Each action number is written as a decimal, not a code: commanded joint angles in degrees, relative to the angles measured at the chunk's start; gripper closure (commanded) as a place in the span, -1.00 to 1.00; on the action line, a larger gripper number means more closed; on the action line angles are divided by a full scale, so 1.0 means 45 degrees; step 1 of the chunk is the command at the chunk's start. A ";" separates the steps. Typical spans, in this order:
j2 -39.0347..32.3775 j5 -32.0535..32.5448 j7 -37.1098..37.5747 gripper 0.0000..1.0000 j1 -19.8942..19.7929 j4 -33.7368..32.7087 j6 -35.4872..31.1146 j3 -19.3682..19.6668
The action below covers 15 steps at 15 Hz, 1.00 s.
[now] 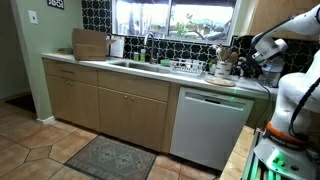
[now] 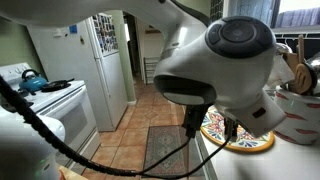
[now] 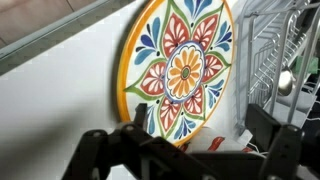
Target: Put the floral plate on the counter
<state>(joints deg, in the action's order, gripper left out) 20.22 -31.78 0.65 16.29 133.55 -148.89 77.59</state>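
The floral plate point(image 3: 180, 70) is round with a yellow rim and a bright flower pattern in orange, blue, green and red. It lies on the pale counter point(image 3: 60, 100) beside the dish rack. It also shows in an exterior view point(image 2: 237, 137), below the arm. My gripper point(image 3: 200, 112) is open, its dark fingers spread wide over the plate's near edge. A white piece with red marks point(image 3: 205, 145) sits between the fingers, at the plate's edge. In an exterior view the arm point(image 1: 272, 45) reaches over the end of the counter point(image 1: 100, 64).
A wire dish rack point(image 3: 275, 50) with utensils stands right beside the plate; it also shows in an exterior view point(image 1: 188, 68). A sink point(image 1: 125, 64) and a cardboard box point(image 1: 90, 44) are further along. A white and red utensil crock point(image 2: 297, 112) sits close to the plate.
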 commanded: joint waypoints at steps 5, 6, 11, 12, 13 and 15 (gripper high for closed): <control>-0.1278 0.5640 0.3517 -1.00 -0.5731 0.0310 0.0672 -0.6947; -0.1005 0.6684 0.3961 -1.00 -0.6522 0.0261 0.1280 -0.7963; 0.1601 1.0262 0.4708 -1.00 -0.9268 0.0766 0.5214 -1.2361; 0.2144 1.0422 0.4408 -1.00 -0.9373 0.0792 0.6022 -1.2865; 0.2693 1.0452 0.3979 -1.00 -0.9369 0.0800 0.6748 -1.3264; 0.3728 1.0431 0.3020 -1.00 -0.9172 0.0812 0.7834 -1.3829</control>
<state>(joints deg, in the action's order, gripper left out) 28.82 13.50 19.43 -24.69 134.39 -119.25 18.61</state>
